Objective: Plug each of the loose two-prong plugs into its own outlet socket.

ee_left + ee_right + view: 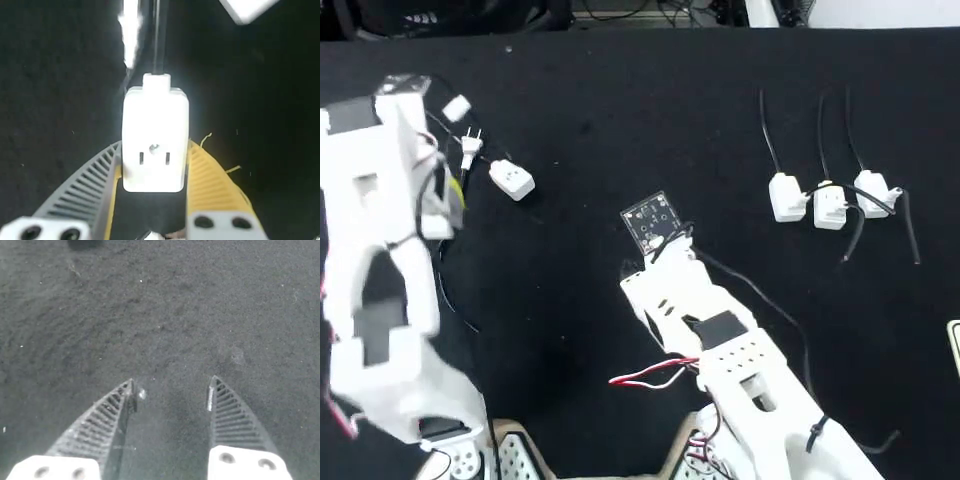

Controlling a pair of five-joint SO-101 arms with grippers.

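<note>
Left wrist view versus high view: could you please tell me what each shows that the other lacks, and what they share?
The left wrist view adds the slotted face of a white outlet socket, clamped in the left tool, with its black cable running away from it. The high view adds three white sockets in a row at the picture's right, and the right arm. Both share the black table, a loose two-prong plug and, probably, a second free white socket near the left arm.
</note>
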